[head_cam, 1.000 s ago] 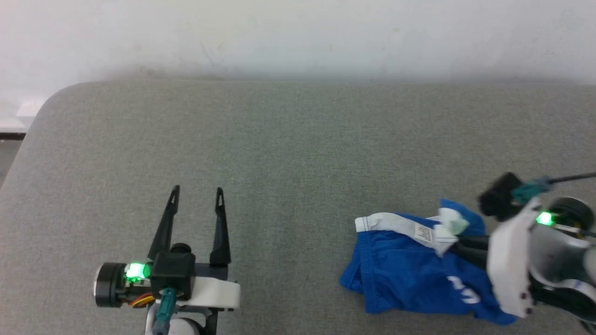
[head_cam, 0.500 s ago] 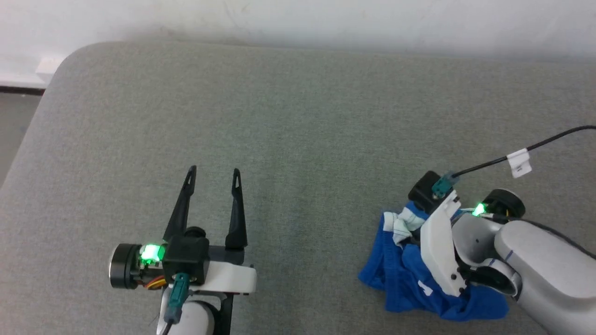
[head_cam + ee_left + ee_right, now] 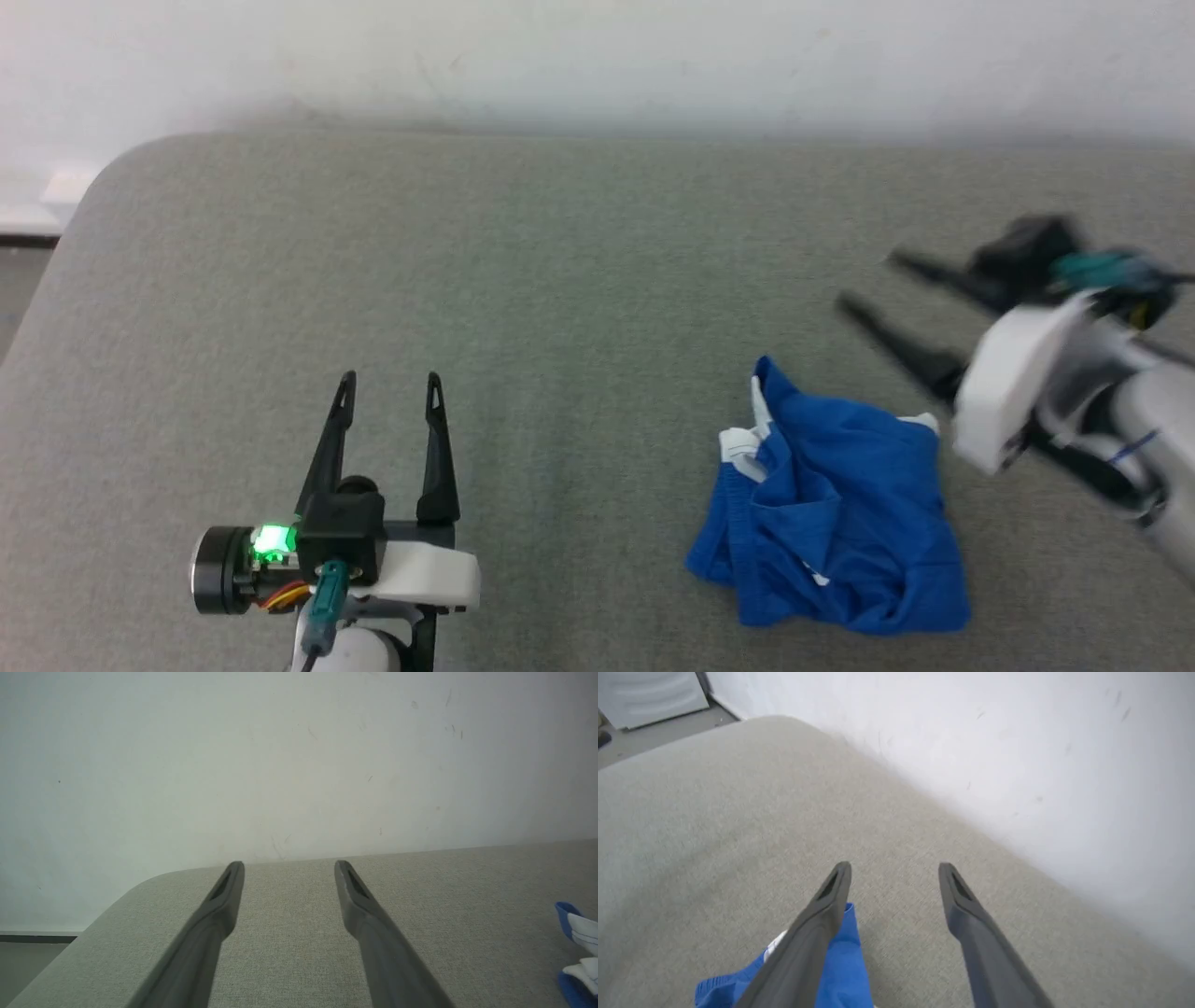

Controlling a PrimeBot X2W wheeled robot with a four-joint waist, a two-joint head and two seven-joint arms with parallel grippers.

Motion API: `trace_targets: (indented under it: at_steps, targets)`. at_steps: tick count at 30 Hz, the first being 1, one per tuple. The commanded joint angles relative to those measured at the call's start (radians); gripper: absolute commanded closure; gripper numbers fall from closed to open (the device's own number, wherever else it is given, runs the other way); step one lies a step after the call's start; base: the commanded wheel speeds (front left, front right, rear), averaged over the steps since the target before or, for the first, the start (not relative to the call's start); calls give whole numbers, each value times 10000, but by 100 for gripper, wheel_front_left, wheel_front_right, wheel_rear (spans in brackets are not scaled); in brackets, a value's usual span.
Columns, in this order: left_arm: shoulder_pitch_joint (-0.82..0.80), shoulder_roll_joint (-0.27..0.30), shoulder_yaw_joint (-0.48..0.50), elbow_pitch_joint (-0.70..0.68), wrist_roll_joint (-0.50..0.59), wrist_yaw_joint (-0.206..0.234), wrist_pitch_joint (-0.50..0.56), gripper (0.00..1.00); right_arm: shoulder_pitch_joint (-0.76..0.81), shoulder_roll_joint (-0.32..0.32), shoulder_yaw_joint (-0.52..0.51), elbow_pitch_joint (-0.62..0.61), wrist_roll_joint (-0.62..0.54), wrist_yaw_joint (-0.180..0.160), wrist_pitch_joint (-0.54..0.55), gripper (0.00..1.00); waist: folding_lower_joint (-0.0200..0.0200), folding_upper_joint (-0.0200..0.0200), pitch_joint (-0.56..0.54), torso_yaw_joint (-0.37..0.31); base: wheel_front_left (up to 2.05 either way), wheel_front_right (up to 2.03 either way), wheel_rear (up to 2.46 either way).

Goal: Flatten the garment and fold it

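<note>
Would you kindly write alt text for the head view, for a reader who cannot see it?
Crumpled blue shorts lie on a grey surface. The open right tool hangs near them; the open left tool sits farther left.

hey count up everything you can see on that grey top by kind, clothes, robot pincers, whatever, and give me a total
Garments: 1, the crumpled blue shorts
Pincers: 2, the left pincer and the right pincer, both open, holding nothing
Surfaces: 1, the grey padded surface
Total: 4
</note>
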Motion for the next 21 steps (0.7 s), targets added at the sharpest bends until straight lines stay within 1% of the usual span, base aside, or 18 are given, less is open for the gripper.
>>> trace_targets:
  at_steps: [1, 3, 6, 9, 13, 17, 19, 21]
  targets:
    - [108, 36, 116, 22, -37, -86, -47, 0, 215, -97, -823, -43, -414, -11, -728, 0, 0, 0, -537, -603, 0, 0, 0]
    - [141, 46, 223, 3, -50, -109, -47, 0, 557, 45, -2000, 71, -1005, -11, -1637, 0, 0, 0, -624, -761, 0, 0, 0]
    - [174, 59, 353, -19, -46, -148, -47, 0, 1361, 672, -3842, 255, -2079, -11, -2734, 0, 0, 0, -724, -941, 0, 0, 0]
    - [197, 68, 460, -50, -41, -201, -47, 0, 2360, 1571, -5565, 208, -3318, -11, -3513, 0, 0, 0, -794, -1071, 0, 0, 0]
    - [240, 54, 575, -173, -43, -278, -47, 0, 3740, 2990, -7464, -366, -4703, -11, -4086, 0, 0, 0, -865, -1151, 0, 0, 0]
    - [363, 36, 652, -287, -23, -352, -47, 0, 5163, 4348, -8579, -1194, -5565, -11, -4313, 0, 0, 0, -958, -1154, 0, 0, 0]
    - [432, 40, 660, -314, -2, -408, -47, 0, 5792, 4829, -8885, -1494, -5878, -11, -4360, 0, 0, 0, -1012, -1119, 0, 0, 0]
    - [509, 48, 681, -340, 8, -456, -47, 0, 6383, 5204, -8965, -1703, -6165, -11, -4382, 0, 0, 0, -1054, -1090, 0, 0, 0]
